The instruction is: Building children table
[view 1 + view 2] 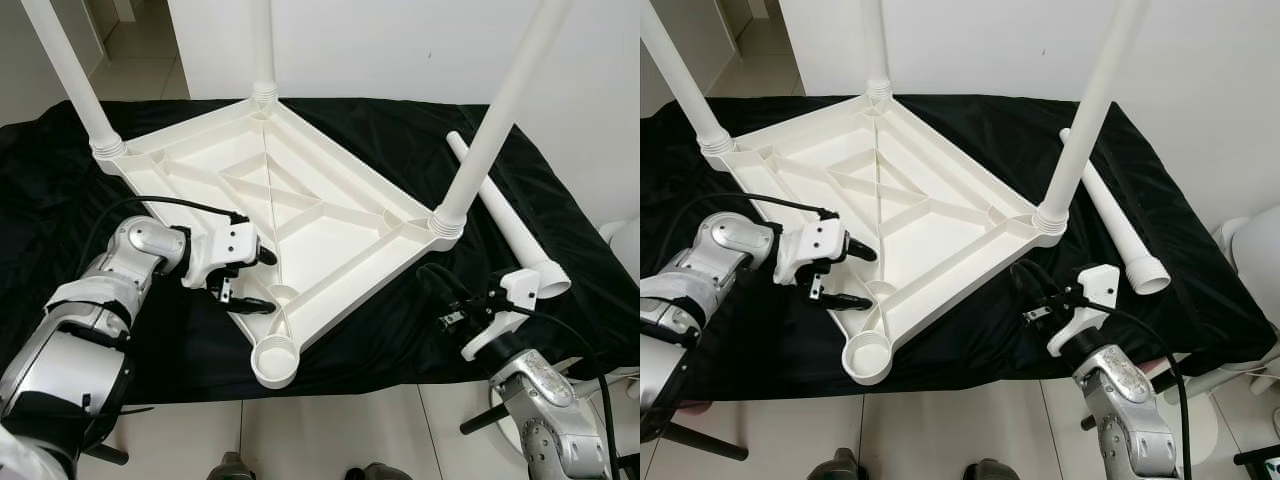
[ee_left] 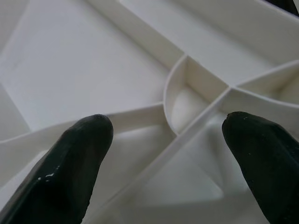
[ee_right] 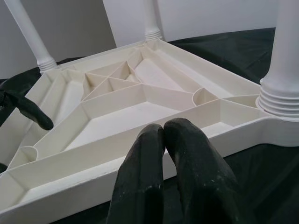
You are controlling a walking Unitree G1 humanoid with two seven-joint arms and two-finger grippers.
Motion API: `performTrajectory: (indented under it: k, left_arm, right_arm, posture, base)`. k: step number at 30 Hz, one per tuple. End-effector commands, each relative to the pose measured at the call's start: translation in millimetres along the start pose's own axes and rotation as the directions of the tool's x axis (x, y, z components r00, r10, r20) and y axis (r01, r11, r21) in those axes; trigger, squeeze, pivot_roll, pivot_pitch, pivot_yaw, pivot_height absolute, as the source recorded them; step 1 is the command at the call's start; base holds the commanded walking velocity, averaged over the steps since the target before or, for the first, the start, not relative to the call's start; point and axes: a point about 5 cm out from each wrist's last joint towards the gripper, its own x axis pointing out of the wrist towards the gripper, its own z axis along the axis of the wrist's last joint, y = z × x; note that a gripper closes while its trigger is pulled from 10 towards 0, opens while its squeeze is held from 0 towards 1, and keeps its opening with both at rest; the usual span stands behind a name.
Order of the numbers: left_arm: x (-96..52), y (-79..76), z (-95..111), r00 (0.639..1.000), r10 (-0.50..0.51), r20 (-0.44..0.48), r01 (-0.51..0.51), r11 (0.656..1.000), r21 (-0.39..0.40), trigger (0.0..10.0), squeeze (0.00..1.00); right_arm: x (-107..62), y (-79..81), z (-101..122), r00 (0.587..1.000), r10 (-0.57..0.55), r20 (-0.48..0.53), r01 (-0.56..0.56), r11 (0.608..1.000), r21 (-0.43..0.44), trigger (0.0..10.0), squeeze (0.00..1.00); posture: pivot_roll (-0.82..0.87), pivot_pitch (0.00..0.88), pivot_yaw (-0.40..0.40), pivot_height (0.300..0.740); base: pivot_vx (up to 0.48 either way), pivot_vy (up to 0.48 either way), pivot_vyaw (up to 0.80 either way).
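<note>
One tabletop, four legs, my two hands.

On the upturned tabletop I count three legs screwed upright; a fourth leg lies beside it, one corner socket vacant.

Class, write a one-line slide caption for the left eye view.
Upturned white table top with three legs fitted; left gripper open at its edge, fourth leg lying loose.

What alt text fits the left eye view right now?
An upturned white tabletop lies on a black cloth with three legs screwed in. The left claw, open, is over its ribbed inside near the vacant corner, and the fourth leg lies loose beside the shut right claw.
</note>
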Motion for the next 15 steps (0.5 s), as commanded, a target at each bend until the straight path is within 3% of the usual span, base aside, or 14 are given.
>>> performTrajectory:
  k: [1, 15]
  left_arm:
    - [1.4, 8.2, -0.4, 0.988, 0.152, -0.028, -0.151, 0.988, 0.025, 10.0, 0.00]
    - [3.3, 15.5, -0.5, 0.979, 0.151, -0.136, -0.140, 0.986, 0.091, 10.0, 0.00]
  right_arm:
    - [0.8, 0.2, 2.7, 1.000, 0.001, 0.003, -0.001, 1.000, -0.007, 10.0, 0.00]
    - [-0.8, 0.0, 3.4, 1.000, -0.010, 0.003, 0.010, 1.000, -0.015, 10.0, 0.00]
  posture:
    - [-0.02, 0.032, 0.019, 0.740]
    - [-0.02, 0.034, 0.029, 0.740]
  base:
    - [0.000, 0.000, 0.00]
    - [0.000, 0.000, 0.00]
